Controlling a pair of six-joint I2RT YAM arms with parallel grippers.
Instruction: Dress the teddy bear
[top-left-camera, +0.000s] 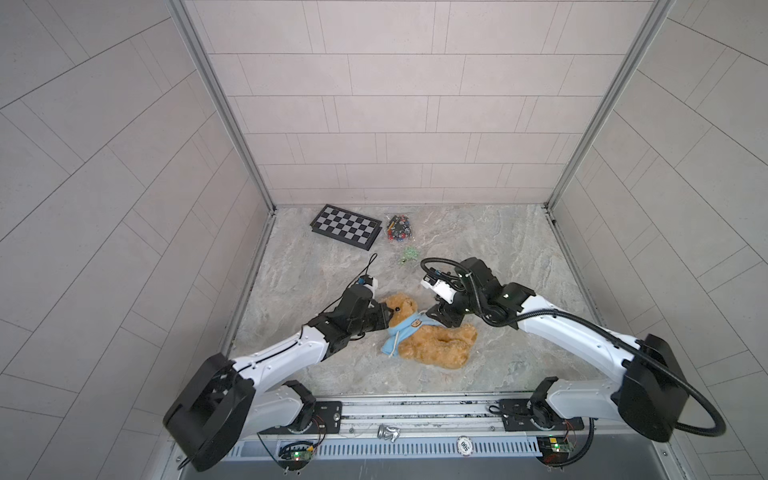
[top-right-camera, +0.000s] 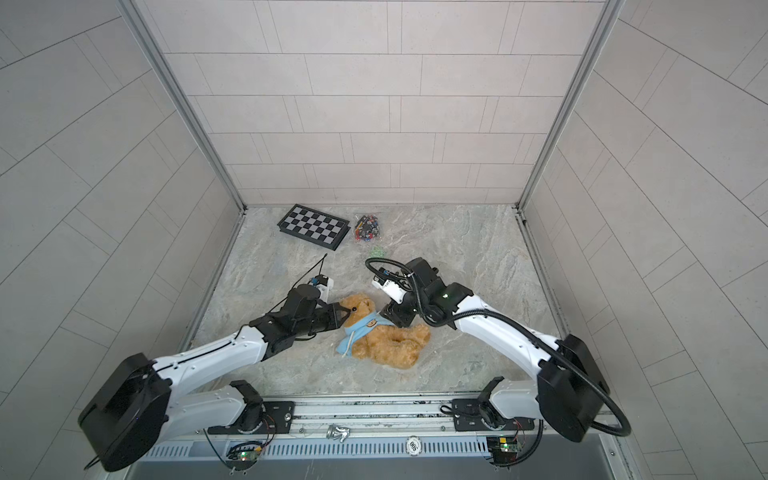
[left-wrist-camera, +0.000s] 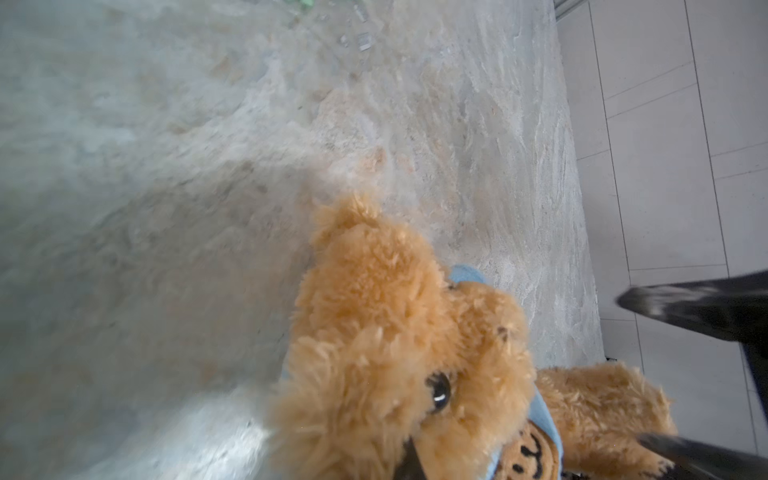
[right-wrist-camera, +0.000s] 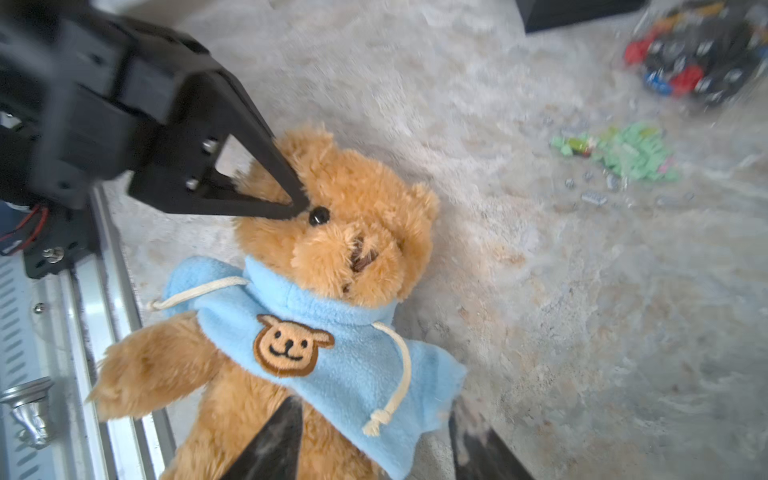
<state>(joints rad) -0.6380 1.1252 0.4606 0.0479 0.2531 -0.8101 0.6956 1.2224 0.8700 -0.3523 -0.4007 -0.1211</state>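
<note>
I have the left gripper (right-wrist-camera: 297, 203) jaws clamped on the teddy bear (top-left-camera: 436, 340), which lies on the surface well apart from the chessboard (top-left-camera: 345, 226). The hoodie (right-wrist-camera: 353, 353) is over its head, but the sleeves look undone. The right gripper (right-wrist-camera: 374, 409) jaws are apart.

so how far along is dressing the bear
Done: the blue hoodie is pulled over the teddy bear to its chest. In hand: the left gripper pinches fur on its head; the right gripper hangs open at the hem. Still to do: one bare arm looks outside its sleeve, and the belly is uncovered.
</note>
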